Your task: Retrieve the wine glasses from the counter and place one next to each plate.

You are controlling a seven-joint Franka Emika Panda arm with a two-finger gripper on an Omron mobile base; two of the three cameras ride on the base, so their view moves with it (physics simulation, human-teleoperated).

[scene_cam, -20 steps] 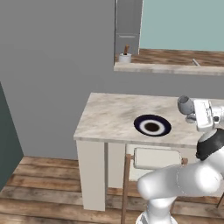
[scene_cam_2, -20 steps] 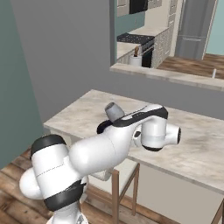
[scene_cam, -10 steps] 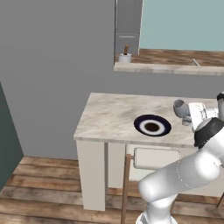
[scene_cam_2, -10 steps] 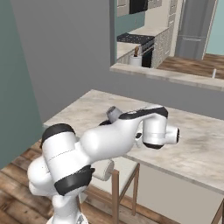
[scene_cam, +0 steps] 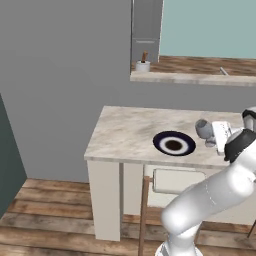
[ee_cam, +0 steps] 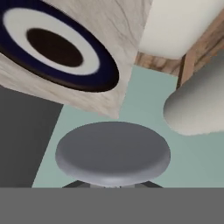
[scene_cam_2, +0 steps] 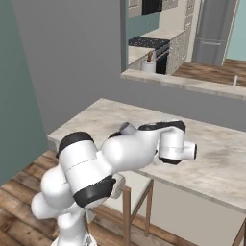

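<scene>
Left base view, item list.

1. Wine glass: smoky grey, opaque, with a rounded bowl. It sits right of centre in the frame, just right of the plate and over the marbled top. Whether its foot touches the stone cannot be told.
2. Gripper: white hand with dark fingers, pressed together on the wine glass. It is at the right edge of the frame, at the end of a glossy white arm with dark joints.
3. Plate: round and flat, with a dark navy rim, white ring and brown centre. It lies on the table near the front edge.
4. Table: beige veined stone slab, rectangular, on plain cream sides, mid-frame.
5. Stool: cream padded seat on slim wooden legs, tucked under the table at lower centre.
6. Ledge: pale stone sill at upper centre, carrying a small white pot with brown utensils standing in it.
7. Floor: brown wooden planks, lower left.

Hand view.

8. Wine glass: seen as a smooth, matte grey round disc at lower centre, with the gripper closed just beneath it.
9. Plate: upper left, on the stone slab.

Right base view.

10. Wine glass: a grey curve showing above the arm at mid-frame, over the table.
</scene>
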